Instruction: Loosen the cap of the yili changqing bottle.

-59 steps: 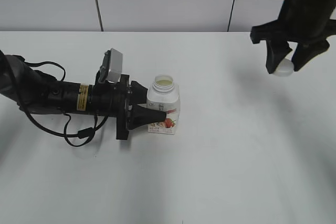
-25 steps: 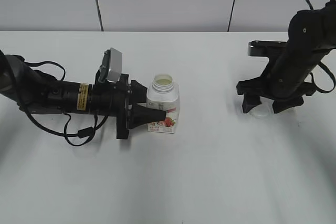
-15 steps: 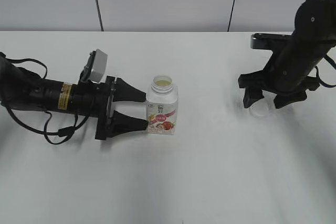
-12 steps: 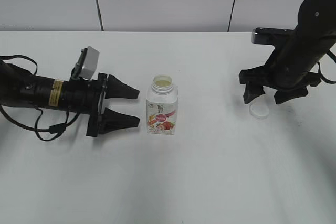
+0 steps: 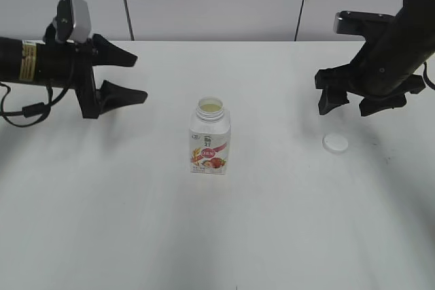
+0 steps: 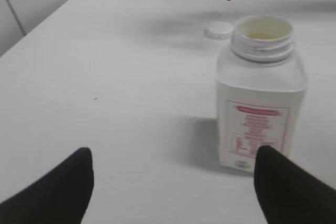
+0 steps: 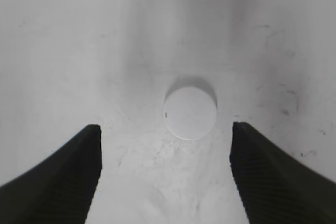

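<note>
Exterior view: worktop [image 5: 272,236], then both claws released, left claw [image 5: 119,76] and right claw [image 5: 353,103] raised clear. Yili changqing bottle [image 5: 210,137] stands open mid-worktop; cap [image 5: 335,142] lies well right. Task looks finished; only retreat remains.

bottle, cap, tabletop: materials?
Bottle: looks like opaque white plastic, semi-matte, with a moulded threaded neck and a printed strawberry label.
Cap: probably the same white plastic, smooth flat top in the right wrist view.
Tabletop: matte white, maybe laminate; faint scuffs show around the cap.
</note>
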You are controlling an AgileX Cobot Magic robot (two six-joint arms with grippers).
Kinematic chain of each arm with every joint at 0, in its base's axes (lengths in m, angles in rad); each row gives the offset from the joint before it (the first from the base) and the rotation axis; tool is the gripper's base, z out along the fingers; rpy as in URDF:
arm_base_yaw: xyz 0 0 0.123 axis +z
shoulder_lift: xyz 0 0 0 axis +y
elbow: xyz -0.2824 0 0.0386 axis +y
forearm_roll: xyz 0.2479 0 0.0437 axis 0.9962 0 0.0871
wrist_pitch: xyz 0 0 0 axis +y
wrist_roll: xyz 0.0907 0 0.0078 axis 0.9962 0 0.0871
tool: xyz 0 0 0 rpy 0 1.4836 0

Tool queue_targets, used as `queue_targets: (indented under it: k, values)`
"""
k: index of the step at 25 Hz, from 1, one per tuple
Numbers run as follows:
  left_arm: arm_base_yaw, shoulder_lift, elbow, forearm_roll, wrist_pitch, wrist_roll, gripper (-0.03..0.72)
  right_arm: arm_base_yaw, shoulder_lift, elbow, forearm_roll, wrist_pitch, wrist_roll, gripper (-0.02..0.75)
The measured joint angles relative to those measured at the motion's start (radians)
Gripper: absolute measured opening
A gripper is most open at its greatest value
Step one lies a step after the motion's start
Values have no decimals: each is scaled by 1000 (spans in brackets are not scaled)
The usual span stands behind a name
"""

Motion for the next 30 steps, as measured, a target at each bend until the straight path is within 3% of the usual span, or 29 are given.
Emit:
queue_targets:
  k: [3, 8, 16, 23, 30]
  values:
    - [-1, -84, 0, -18, 223, -17, 568, 0, -13, -7, 0, 0, -1, 595]
    - [-8, -185, 0, -199, 624, -24, 564, 0, -16, -49, -2, 0, -2, 595]
    - [-8, -215, 1, -363, 1186, -24, 531, 0, -19, -138, -9, 16, -28, 595]
    - [-21, -272, 1, -780, 1463, 17, 468, 0, -19, -243, -42, 85, -38, 595]
    - [-31, -387, -32, -1196, 1620, 367, 463, 0, -19, -375, -108, 285, -39, 595]
